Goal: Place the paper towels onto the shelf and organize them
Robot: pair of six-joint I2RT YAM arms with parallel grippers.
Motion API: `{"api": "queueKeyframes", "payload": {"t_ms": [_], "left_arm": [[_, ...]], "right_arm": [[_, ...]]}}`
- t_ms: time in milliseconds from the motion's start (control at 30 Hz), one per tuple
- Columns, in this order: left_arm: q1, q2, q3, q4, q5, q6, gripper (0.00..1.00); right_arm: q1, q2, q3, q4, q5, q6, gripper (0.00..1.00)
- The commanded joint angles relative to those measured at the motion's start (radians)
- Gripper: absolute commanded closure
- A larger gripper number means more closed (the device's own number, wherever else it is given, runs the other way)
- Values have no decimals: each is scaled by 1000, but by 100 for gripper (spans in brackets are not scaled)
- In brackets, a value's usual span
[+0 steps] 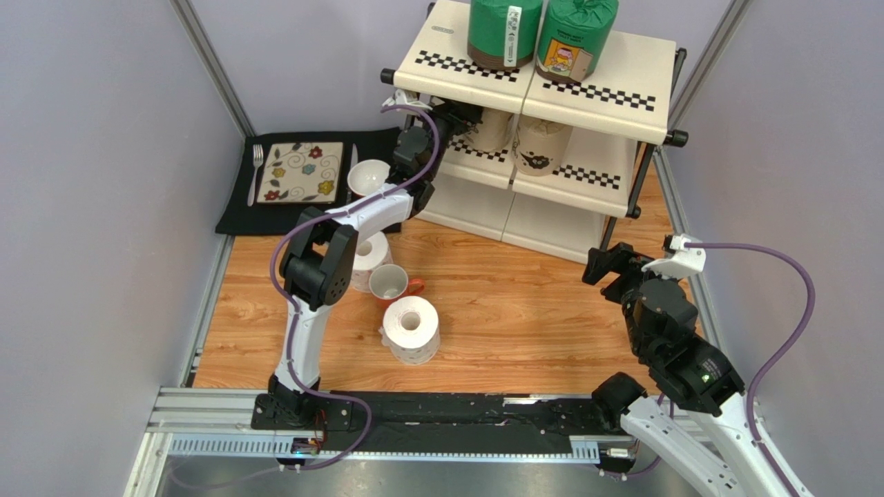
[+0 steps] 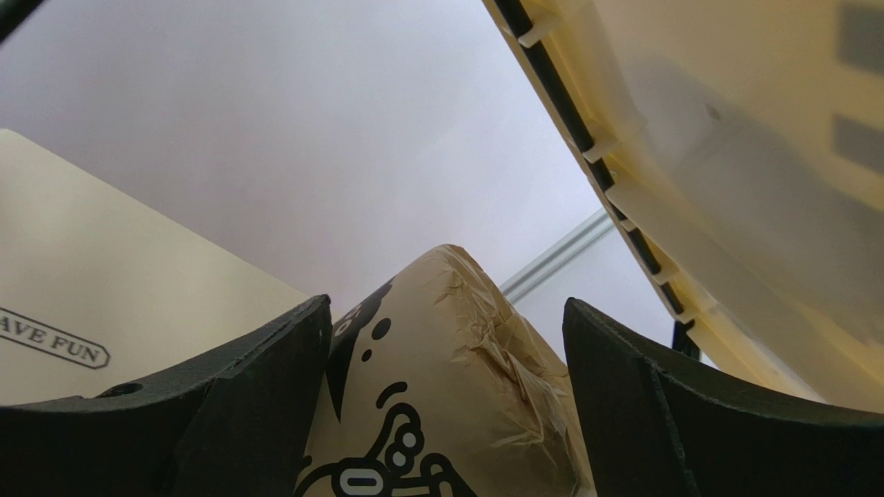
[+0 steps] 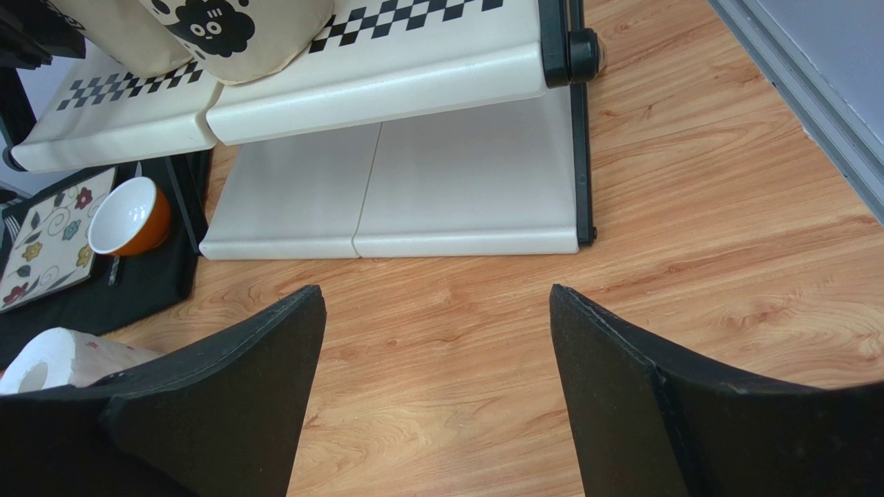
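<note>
Straddling tan paper towel [image 2: 457,383] on shelf [image 1: 635,75]: left end effector [image 2: 446,311], grip unclear | right end effector [image 3: 436,300] released

The wooden table [image 1: 519,311] is carrying the shelf [image 1: 623,98]. Green rolls [image 1: 504,31] are standing on its top tier, tan rolls [image 1: 542,135] on the middle one; a white roll [image 1: 412,329] and a mug [image 1: 390,281] are sitting before the shelf.

Top view: the green roll with a white strip [image 1: 505,31] and the green roll with a yellow label [image 1: 576,41] are cropped by the upper edge; a white roll [image 1: 374,259] sits partly hidden behind the left arm [image 1: 353,212]. Left wrist view: the tan roll [image 2: 436,393] runs off the lower edge; lettering [image 2: 52,340] is cut at the left edge, its surface unidentifiable.
</note>
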Motion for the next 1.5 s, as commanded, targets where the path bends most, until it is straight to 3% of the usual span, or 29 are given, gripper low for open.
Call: {"api": "queueKeyframes", "payload": {"t_ms": [0, 367, 1067, 1467], "left_arm": [[4, -44, -28, 40, 60, -73, 11], [1, -154, -193, 89, 75, -60, 13], [-15, -128, -123, 106, 133, -87, 12], [-2, -235, -268, 135, 66, -53, 1]], "right_arm": [[0, -7, 1, 27, 19, -1, 17], [0, 2, 1, 29, 10, 16, 17], [0, -4, -3, 16, 14, 18, 17], [0, -21, 3, 4, 6, 28, 16]]}}
